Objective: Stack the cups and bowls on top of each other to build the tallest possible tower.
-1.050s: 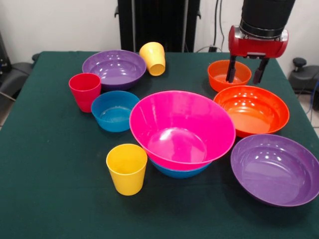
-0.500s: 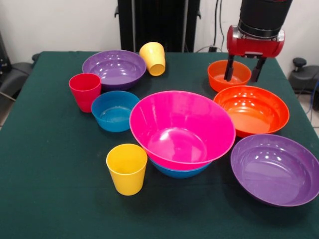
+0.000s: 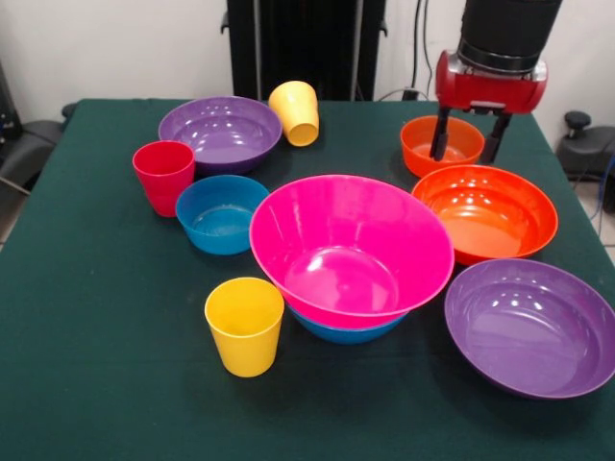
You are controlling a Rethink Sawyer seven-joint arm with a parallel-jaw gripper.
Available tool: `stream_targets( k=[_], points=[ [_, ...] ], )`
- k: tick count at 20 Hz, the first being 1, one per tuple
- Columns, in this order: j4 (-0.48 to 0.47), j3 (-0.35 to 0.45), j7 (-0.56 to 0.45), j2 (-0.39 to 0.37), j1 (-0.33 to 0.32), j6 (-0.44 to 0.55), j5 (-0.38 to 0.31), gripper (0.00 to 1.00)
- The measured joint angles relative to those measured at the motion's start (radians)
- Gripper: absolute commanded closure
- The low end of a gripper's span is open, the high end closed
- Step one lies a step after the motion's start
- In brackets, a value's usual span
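Tool (image 3: 468,151) spread, hovering over small orange bowl (image 3: 442,144) at bench (image 3: 96,365) far edge. Pink bowl (image 3: 351,250) nested on blue bowl (image 3: 348,331), mid-bench. Dark green cloth; white wall (image 3: 96,48), black cabinet (image 3: 307,48) behind.

Lighting: bright, even, from above — small white glints on the big pink bowl (image 3: 351,250) and near purple bowl (image 3: 531,327). Shadows: soft, short, on the green tablecloth (image 3: 96,365). Focus: mildly soft throughout — no motion blur.
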Motion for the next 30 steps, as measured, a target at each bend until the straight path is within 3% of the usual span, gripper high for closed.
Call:
stream_targets(
  k=[16,30],
  points=[
    [-0.025,-0.070,0.219,-0.006,0.201,0.047,0.144,0.00],
    [-0.092,-0.100,0.255,0.065,0.221,0.047,0.161,0.00]
  ],
)
